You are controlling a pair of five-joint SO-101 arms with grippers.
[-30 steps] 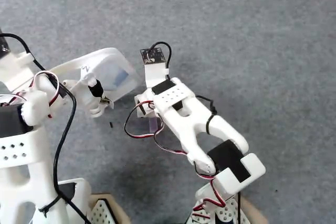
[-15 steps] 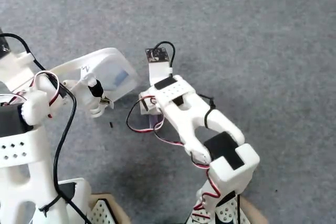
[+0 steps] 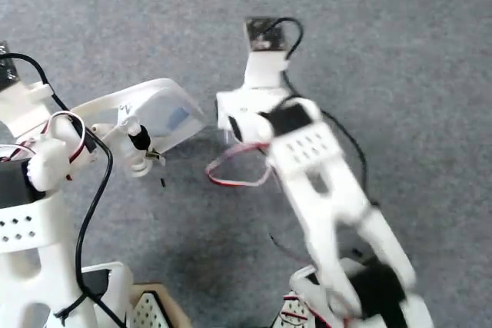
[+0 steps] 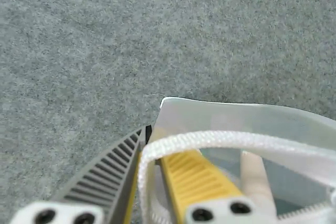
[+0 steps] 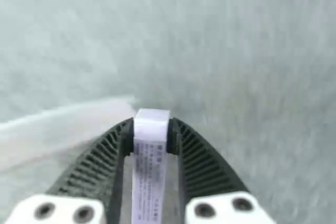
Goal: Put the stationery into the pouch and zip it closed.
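Observation:
The translucent white pouch (image 3: 167, 115) hangs lifted at the left of the grey table; its opening and white zip tape (image 4: 220, 141) are close up in the left wrist view. My left gripper (image 3: 141, 149) (image 4: 152, 153) is shut on the pouch's rim, one yellow finger (image 4: 191, 179) inside and the grey finger (image 4: 107, 169) outside. A pale object lies inside the pouch (image 4: 254, 174). My right gripper (image 5: 151, 129) is shut on a white stationery piece with a printed label (image 5: 149, 153). In the high view it sits under the arm's wrist (image 3: 234, 127), just right of the pouch.
Grey carpet-like table surface (image 3: 400, 74) lies open to the right and far side. A small dark speck (image 3: 162, 183) lies below the pouch. Red and black cables (image 3: 238, 170) loop off the right arm. Arm bases (image 3: 146, 309) stand at the near edge.
The right arm has swung toward the far side and straightened, carrying the white piece up beside the pouch's right end. The left arm and pouch shifted only slightly.

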